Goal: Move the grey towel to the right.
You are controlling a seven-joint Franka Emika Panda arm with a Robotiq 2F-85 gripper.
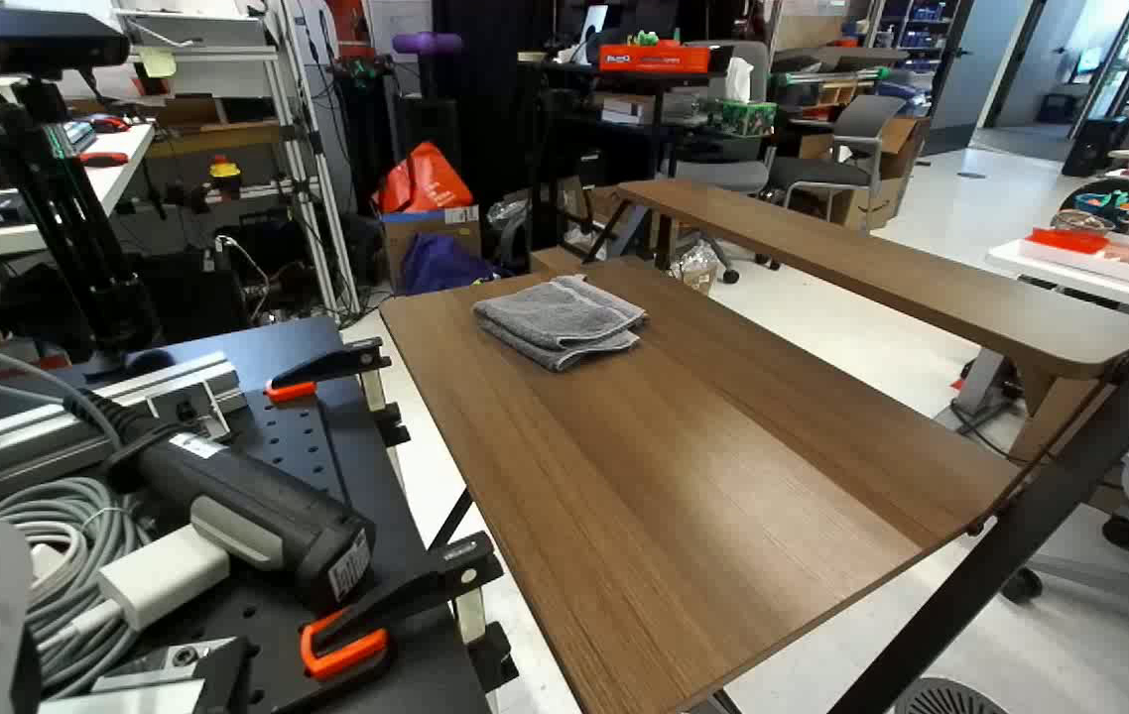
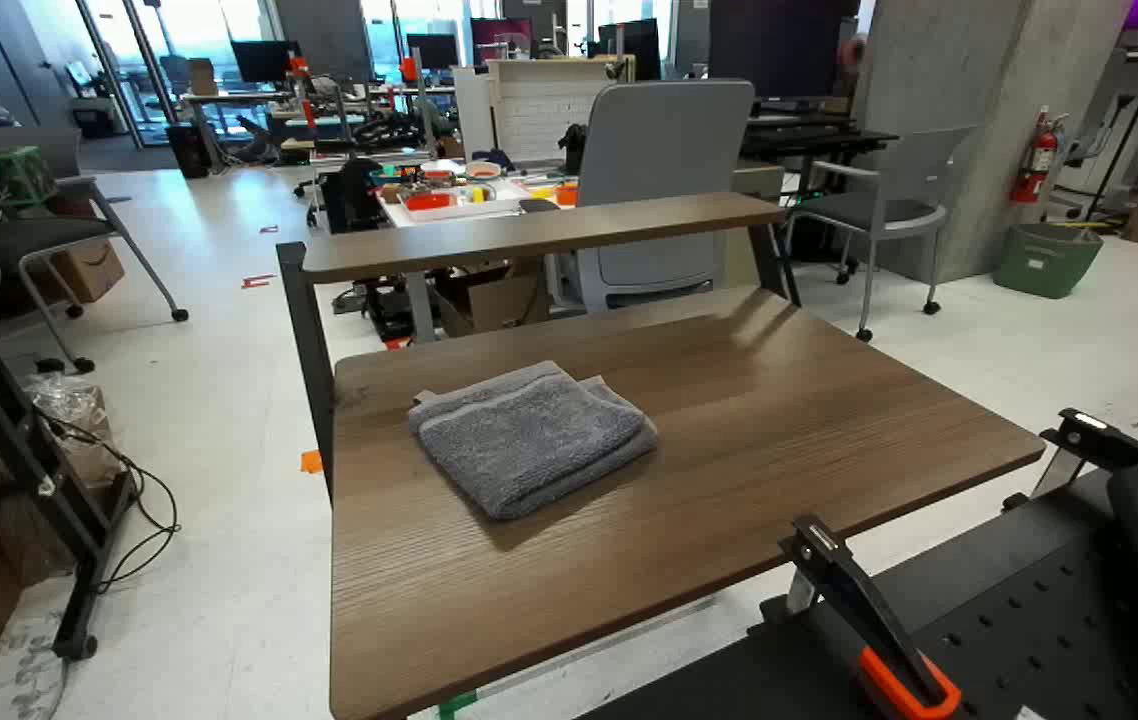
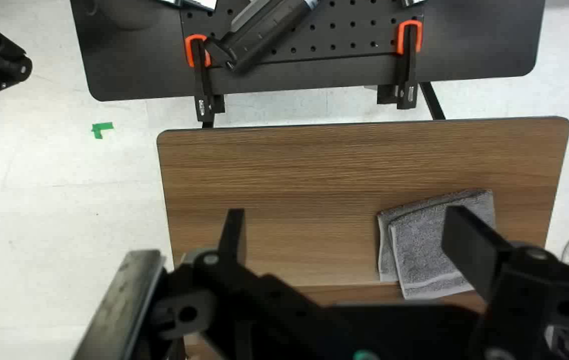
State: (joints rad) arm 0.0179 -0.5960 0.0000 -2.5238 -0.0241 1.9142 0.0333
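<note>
A grey towel, folded into a flat stack, lies on a brown wooden table (image 1: 684, 446). The towel shows in both exterior views (image 1: 560, 315) (image 2: 529, 435), near one end of the table. In the wrist view the towel (image 3: 422, 240) lies to the right of centre. My gripper (image 3: 346, 220) is open, with its fingers wide apart and nothing between them. It is high above the table, apart from the towel. Its right finger covers part of the towel in the wrist view. The gripper is out of view in both exterior views.
A raised wooden shelf (image 2: 549, 235) runs along one long side of the table. A black bench (image 3: 309, 75) with clamps (image 3: 407, 70), a dark handheld tool (image 3: 264, 35) and cables (image 1: 78, 555) stands along the opposite side, across a narrow gap.
</note>
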